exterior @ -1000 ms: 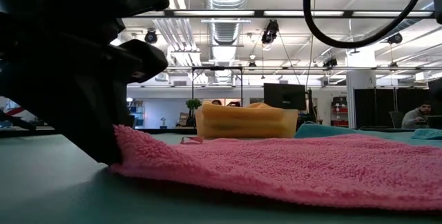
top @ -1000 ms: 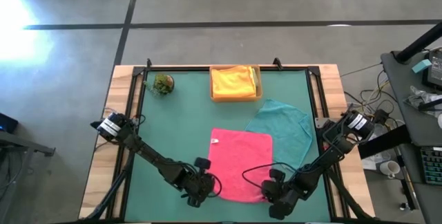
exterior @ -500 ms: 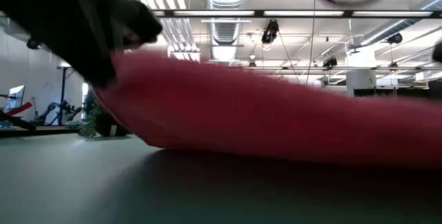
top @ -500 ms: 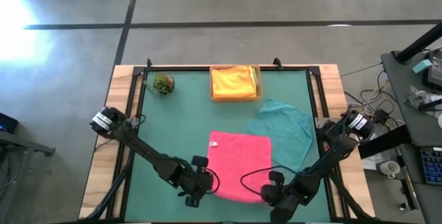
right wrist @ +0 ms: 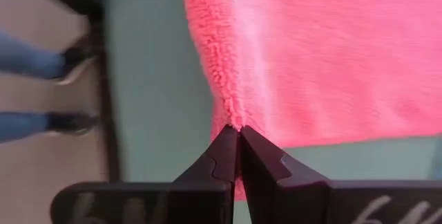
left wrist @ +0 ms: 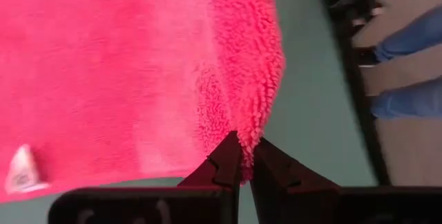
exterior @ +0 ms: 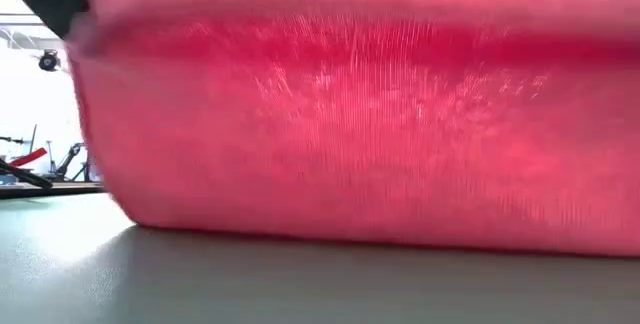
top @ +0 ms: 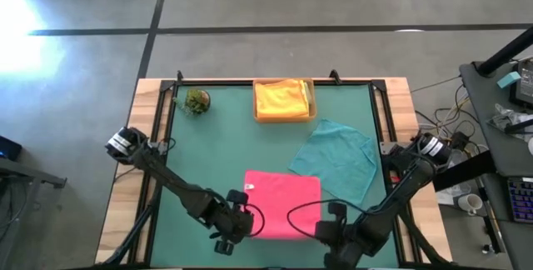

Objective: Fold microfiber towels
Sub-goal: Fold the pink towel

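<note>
The left gripper (left wrist: pixel 245 156) pinches one near corner of the pink towel (top: pixel 281 203), its dark angular fingers (left wrist: pixel 224 160) pressed together on the fluffy, looped pile. The right gripper (right wrist: pixel 238 151) clamps the other near corner in the same way, fingers (right wrist: pixel 222 156) closed on the nubbly edge. The soft cloth spreads away from both fingertips over the smooth green table (top: pixel 216 149), a small white tag (left wrist: pixel 22 171) at its far edge. Beyond it lies a rumpled teal towel (top: pixel 337 157).

Pink towel (top: pixel 283 203) w/ both grippers at near edge; teal towel (top: pixel 340 158) beside, yellow towel (top: pixel 281 97) in tray (top: pixel 285 118).
</note>
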